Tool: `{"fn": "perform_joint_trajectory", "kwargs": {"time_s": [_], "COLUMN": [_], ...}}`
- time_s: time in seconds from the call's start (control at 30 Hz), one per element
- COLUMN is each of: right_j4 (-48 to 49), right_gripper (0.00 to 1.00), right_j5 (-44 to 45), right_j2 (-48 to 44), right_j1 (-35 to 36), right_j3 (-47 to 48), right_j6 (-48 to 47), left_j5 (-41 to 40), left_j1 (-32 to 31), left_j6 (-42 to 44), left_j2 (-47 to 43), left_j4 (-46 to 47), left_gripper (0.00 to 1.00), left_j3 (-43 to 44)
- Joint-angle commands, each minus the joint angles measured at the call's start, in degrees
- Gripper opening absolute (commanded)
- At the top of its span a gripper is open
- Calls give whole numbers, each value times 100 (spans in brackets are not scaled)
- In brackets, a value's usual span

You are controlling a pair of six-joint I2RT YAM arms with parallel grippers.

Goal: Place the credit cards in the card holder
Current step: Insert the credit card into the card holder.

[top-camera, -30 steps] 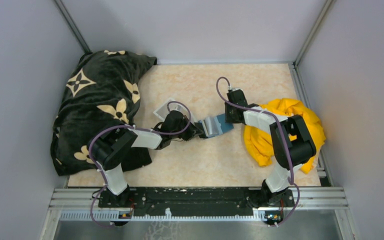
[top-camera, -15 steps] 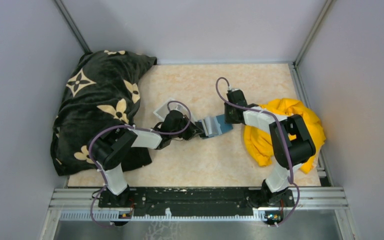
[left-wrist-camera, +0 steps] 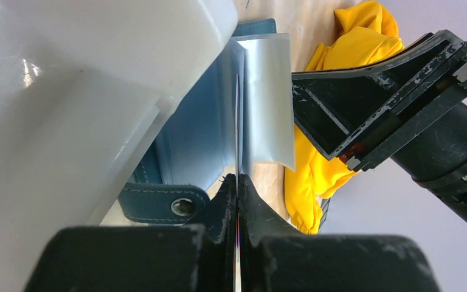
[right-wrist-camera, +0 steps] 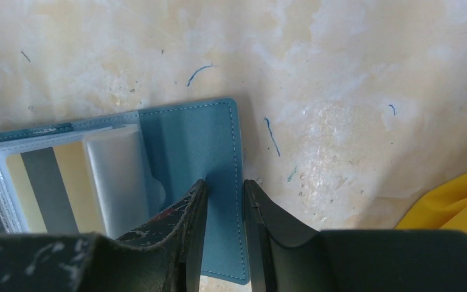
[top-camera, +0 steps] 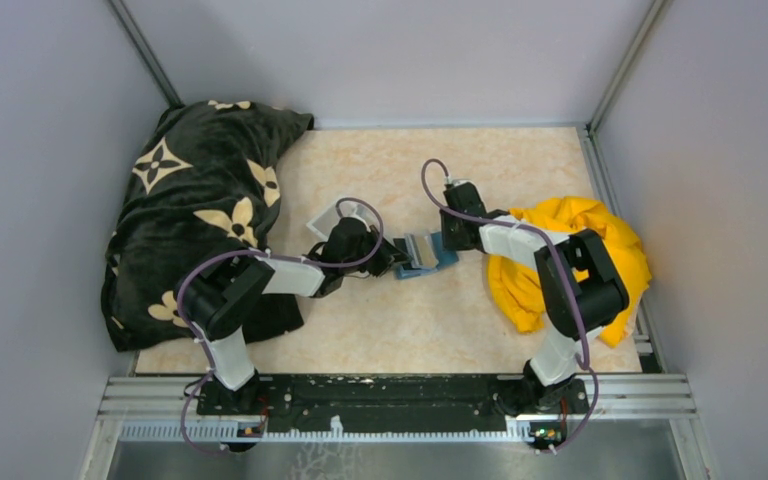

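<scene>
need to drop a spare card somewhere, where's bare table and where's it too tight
Free: the table between the card holder and the arm bases, and the far strip by the back wall. Crowded: the middle, where the left gripper, right gripper and clear tray cluster. The black blanket covers the left side, the yellow cloth the right.

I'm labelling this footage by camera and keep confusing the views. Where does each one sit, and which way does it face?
Top external: above and behind, looking down at the table; both arms show.
Left wrist: looks along shut fingers at the card holder.
Right wrist: looks down; right gripper clamps the holder's cover.
All three show the card holder.
</scene>
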Motion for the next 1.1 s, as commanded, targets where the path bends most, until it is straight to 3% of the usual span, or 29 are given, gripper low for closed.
{"fn": "perform_joint_trajectory", "kwargs": {"time_s": [0.0, 1.07], "right_j4": [71, -124], "right_gripper": [29, 30], "right_j5": [24, 169], "right_j2": [3, -429], "right_j1": [156, 265], "right_j3": [76, 54], "right_j6": [88, 80], "left_j5": [48, -76], "left_j1": [-18, -177], "left_j6": [23, 264], "left_j2": [42, 36], "left_j4": [196, -170], "left_gripper": [0, 0], "left_j3": [168, 543]}}
